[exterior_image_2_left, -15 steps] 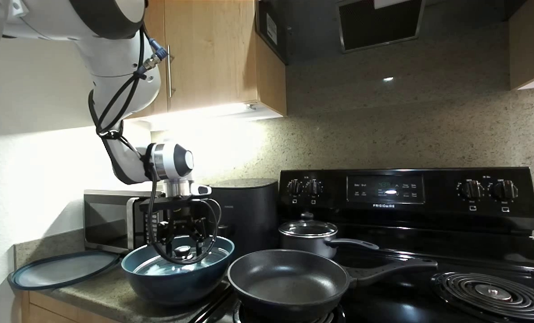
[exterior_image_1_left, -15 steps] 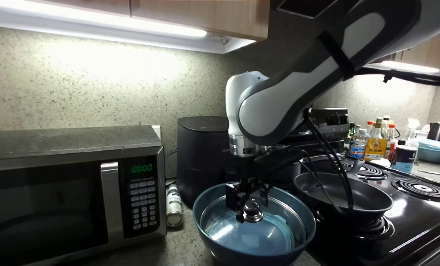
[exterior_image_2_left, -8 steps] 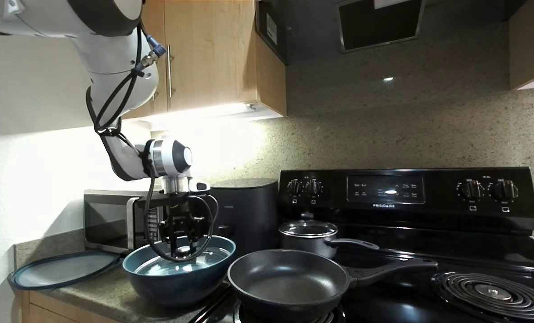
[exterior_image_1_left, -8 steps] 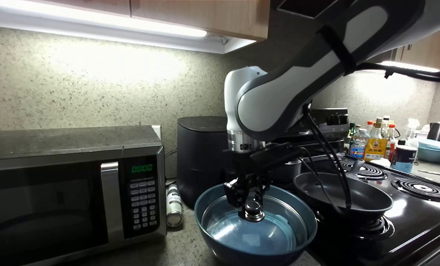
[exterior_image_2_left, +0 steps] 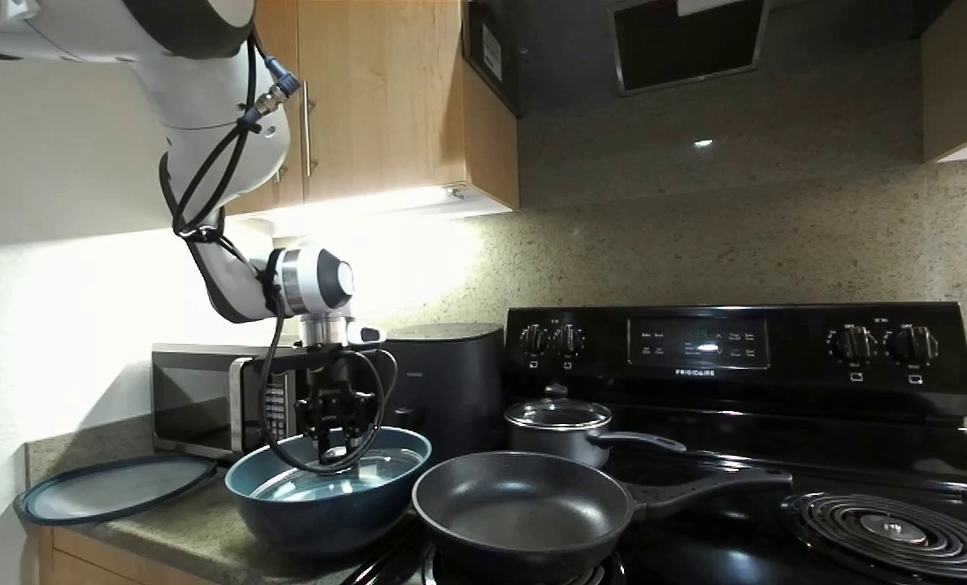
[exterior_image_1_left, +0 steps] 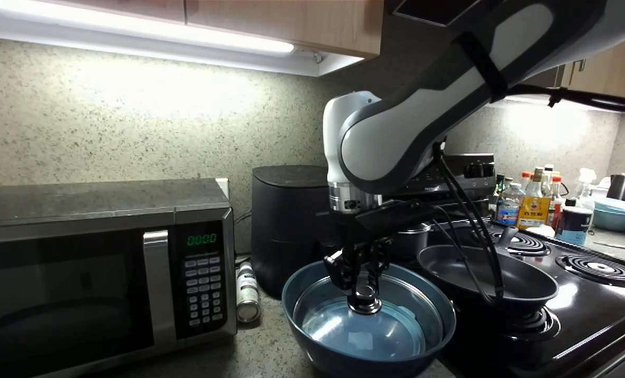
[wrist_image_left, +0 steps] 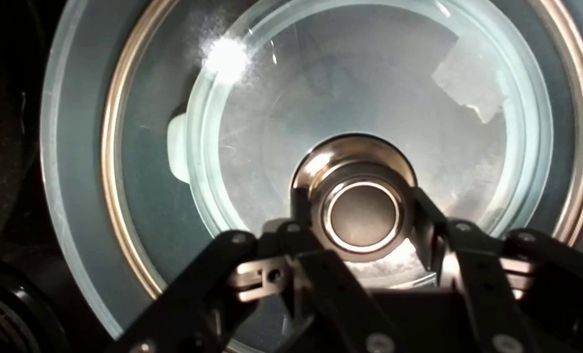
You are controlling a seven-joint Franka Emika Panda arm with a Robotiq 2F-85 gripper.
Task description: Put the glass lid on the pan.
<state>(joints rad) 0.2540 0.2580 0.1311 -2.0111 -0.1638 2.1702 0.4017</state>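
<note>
Gripper [wrist_image_left: 363, 210] clamped on knob [wrist_image_left: 363, 218] of glass lid [exterior_image_1_left: 365, 332] inside blue bowl [exterior_image_2_left: 313, 522]; pan [exterior_image_2_left: 524, 512] near bowl, on stove [exterior_image_2_left: 731, 548].

Close downward wrist view, with blue bowl [exterior_image_2_left: 321, 522] and pan [exterior_image_2_left: 520, 505] in both farther exterior views

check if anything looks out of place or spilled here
The glass lid is inside the blue bowl rather than on the pan, and a can beside the microwave appears to lie on its side instead of standing. I see no spill.

speckled counter [exterior_image_2_left: 176, 530], bowl [exterior_image_2_left: 321, 516], microwave [exterior_image_1_left: 105, 278], black appliance [exterior_image_1_left: 291, 226], can [exterior_image_1_left: 248, 295], blue-rimmed lid [exterior_image_2_left: 118, 489]
</note>
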